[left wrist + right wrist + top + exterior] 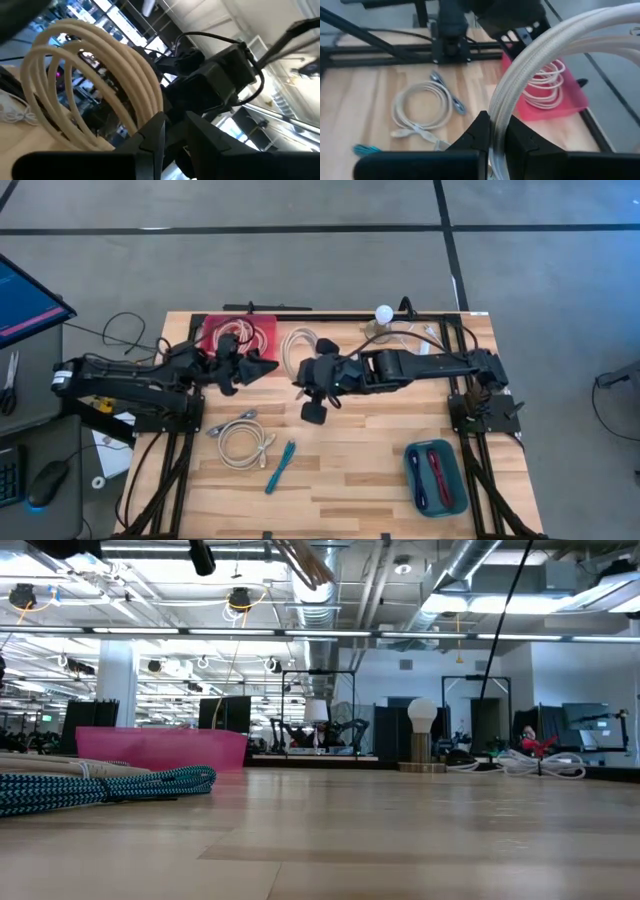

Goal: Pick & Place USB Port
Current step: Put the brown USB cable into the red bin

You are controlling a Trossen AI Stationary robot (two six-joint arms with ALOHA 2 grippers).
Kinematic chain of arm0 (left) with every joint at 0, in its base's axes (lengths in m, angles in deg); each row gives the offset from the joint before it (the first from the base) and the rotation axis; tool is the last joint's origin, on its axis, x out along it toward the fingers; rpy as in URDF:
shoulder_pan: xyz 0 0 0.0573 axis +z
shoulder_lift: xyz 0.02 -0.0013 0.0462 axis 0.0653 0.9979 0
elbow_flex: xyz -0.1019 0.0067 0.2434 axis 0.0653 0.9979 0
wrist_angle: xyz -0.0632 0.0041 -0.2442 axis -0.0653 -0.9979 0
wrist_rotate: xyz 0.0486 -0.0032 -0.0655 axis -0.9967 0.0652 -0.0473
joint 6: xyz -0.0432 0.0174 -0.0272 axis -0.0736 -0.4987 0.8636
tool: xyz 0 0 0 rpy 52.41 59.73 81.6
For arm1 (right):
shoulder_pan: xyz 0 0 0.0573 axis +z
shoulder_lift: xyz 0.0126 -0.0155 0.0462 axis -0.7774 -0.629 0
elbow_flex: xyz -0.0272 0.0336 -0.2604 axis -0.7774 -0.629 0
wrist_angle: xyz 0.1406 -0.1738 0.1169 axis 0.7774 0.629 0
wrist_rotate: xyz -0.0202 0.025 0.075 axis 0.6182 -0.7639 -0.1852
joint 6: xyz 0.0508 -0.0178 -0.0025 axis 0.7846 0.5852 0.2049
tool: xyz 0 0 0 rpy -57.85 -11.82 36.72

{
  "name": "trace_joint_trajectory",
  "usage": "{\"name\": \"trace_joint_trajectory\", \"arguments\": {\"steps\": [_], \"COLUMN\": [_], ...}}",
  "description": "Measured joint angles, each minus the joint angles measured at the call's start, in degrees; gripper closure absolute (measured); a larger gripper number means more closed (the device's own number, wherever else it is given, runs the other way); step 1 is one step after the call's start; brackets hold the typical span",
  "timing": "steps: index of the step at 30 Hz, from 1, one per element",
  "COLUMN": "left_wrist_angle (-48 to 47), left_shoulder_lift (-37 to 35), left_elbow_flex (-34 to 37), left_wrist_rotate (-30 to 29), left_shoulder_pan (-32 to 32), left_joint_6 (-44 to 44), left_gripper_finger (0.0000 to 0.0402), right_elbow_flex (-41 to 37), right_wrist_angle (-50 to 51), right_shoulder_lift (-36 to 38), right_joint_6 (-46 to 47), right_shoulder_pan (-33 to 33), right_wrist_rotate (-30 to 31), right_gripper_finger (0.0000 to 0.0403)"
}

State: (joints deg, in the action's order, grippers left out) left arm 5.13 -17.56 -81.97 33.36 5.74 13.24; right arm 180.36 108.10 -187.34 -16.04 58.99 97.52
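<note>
A cream USB cable coil (300, 345) hangs in the air over the table's middle, between my two grippers. My right gripper (496, 127) reaches in from the table's right and is shut on it. My left gripper (175, 122) comes from the left, its tips at the coil's left edge (284, 360), with only a narrow gap between its fingers. In the left wrist view the coil (100, 75) stands up as a big loop, with the right arm's hand dark behind it. My left gripper meets the coil's lower strands (145, 125) right at its fingertips. Its own finger (150, 142) hides the place of contact. The loop stands up above and beside the fingers, clear of the table. My right gripper pinches a strand of the coil (496, 112) between its two fingers, which slant down from the table's right and lie across the strand. The rest of the loop (555, 40) rises beyond the fingertips, clear of the table.
A red tray (212, 323) at the far left holds another cream coil. A pale coil (243, 442) and a teal cable (280, 465) lie near the front left. A teal bin (410, 470) with a red and a blue cable stands front right. A lamp bulb (384, 312) is at the far edge.
</note>
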Motion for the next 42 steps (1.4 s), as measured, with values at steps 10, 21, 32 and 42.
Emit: {"name": "trace_joint_trajectory", "arguments": {"steps": [10, 21, 32, 42], "left_wrist_angle": [1.01, 4.47, 6.17, 8.50], "left_shoulder_lift": [0.22, 0.25, 2.24, 2.71], "left_elbow_flex": [0.00, 0.02, -0.04, 0.09], "left_wrist_rotate": [-0.64, -0.41, -0.39, -1.62], "left_shoulder_pan": [0.02, 1.16, 1.11, 1.09], "left_joint_6": [-1.51, -1.49, -0.17, -0.15], "left_gripper_finger": [0.0326, 0.0300, 0.0265, 0.0269], "right_elbow_flex": [-0.09, -0.04, -0.07, -0.02], "right_wrist_angle": [1.77, -2.61, -5.04, -5.57], "right_shoulder_lift": [0.72, 1.40, 1.40, 0.52], "right_joint_6": [-4.70, -6.72, -6.65, -6.67], "right_shoulder_pan": [-1.73, -1.97, -1.99, -1.99], "right_wrist_rotate": [-3.30, -5.14, -7.45, -7.88], "right_gripper_finger": [0.0382, 0.0382, 0.0382, 0.0382]}}
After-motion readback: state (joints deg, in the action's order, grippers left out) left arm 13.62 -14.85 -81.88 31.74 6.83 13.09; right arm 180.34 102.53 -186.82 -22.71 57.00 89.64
